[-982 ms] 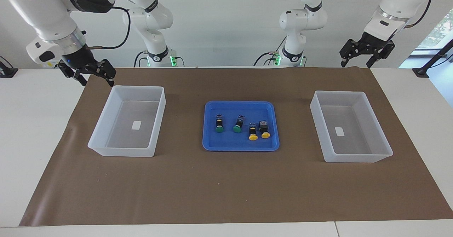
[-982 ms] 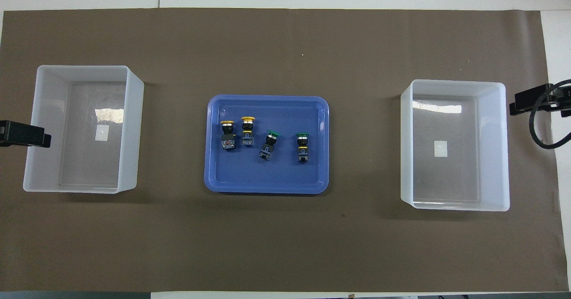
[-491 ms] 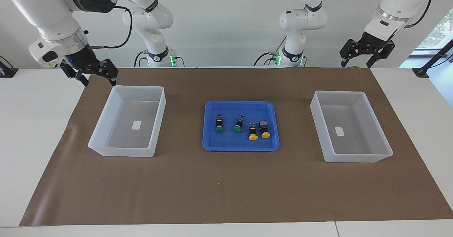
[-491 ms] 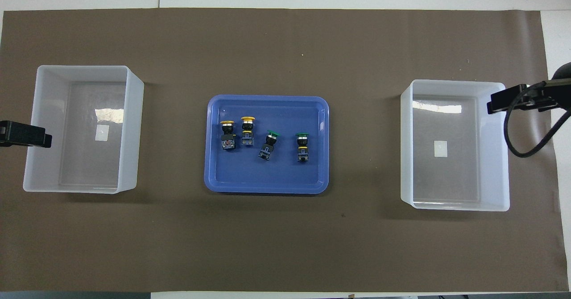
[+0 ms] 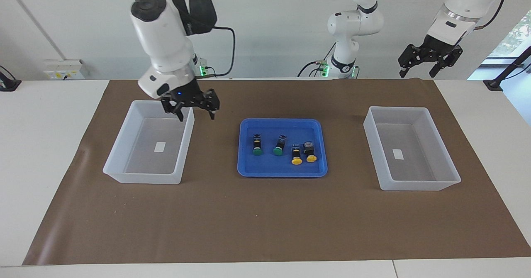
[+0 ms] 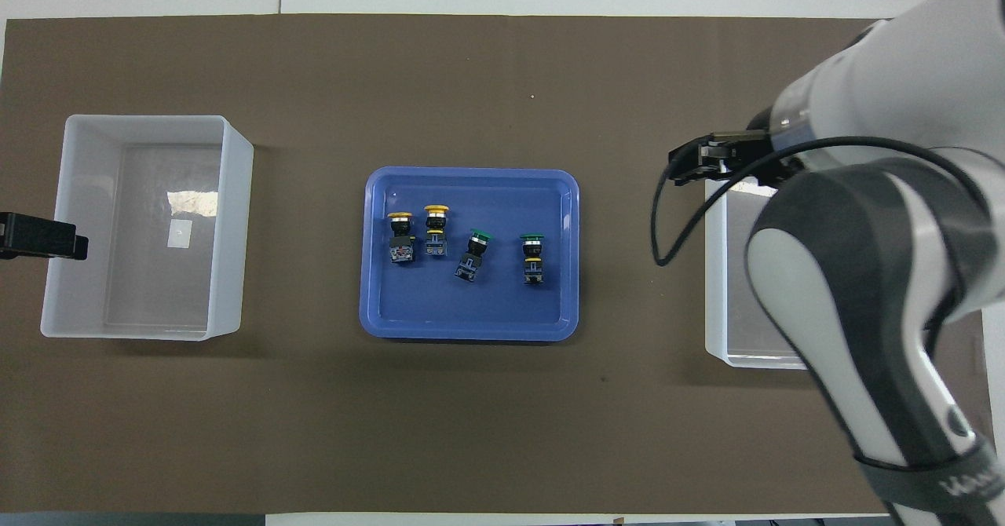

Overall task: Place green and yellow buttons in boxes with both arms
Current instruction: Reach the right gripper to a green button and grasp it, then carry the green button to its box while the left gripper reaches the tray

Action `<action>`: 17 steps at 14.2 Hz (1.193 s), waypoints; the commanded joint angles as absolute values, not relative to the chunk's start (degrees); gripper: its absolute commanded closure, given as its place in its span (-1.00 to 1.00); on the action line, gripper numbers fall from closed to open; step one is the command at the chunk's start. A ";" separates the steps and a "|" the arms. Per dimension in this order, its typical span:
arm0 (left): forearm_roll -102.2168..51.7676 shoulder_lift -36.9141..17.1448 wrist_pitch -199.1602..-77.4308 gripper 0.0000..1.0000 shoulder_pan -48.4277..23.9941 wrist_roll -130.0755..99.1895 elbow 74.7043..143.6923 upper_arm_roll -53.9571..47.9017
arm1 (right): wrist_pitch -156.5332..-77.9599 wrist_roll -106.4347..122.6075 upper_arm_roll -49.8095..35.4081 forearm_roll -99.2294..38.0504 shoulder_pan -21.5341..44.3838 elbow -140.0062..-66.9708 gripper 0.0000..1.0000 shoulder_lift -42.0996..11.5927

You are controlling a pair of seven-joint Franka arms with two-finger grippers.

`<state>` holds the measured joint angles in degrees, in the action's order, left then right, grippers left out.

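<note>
L gripper [image 5: 417, 74]: up in the air over the outer side of the box at L arm's end. Fingers spread, nothing between them. This arm waits.
R gripper [image 5: 196, 115]: hangs over the tray-side corner of the box at R arm's end [image 5: 141, 178]. Fingers apart, carrying nothing.
Boxes: that one and the box at L arm's end [image 5: 419, 185] each hold only a white label. No buttons in yet.
Blue tray [image 5: 282, 173]: between the boxes, mid-mat.
Green buttons [image 5: 256, 145]: two, lying in the tray toward R arm's end, caps pointing away from the robots, apart from each other.
Yellow buttons [image 5: 296, 155]: two, in the tray toward L arm's end, just beside each other, maybe touching.
Brown mat [image 5: 265, 220]: under everything.
Step, prob.: R arm going for a green button.
Doing it well: get centred over one green button first, then drop straight down. Close on the black body across its narrow sides, not the round cap, which would likely slip. Keep fingertips off the tray rim and the neighbouring button.
Hard to see: in the overhead view R arm [image 6: 864, 275] covers most of its box, and L gripper shows only as a black tip at the edge. Can't tell if the yellows touch.
</note>
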<state>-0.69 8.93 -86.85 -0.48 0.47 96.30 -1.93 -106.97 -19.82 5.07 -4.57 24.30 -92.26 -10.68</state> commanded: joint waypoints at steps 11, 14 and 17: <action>-1.41 9.76 -94.99 -1.00 -5.08 -4.73 103.70 -3.08 | -130.78 -29.09 5.36 -4.48 37.53 -106.78 -0.79 -21.01; -2.63 7.30 -101.32 -1.00 -8.26 -8.44 106.96 -3.08 | -131.22 -29.27 5.36 -4.48 37.97 -108.19 -0.78 -20.92; -4.13 6.59 -103.09 -1.00 -8.17 -7.91 108.28 -3.08 | -132.97 -29.18 5.36 -4.48 37.97 -110.12 -0.44 -20.66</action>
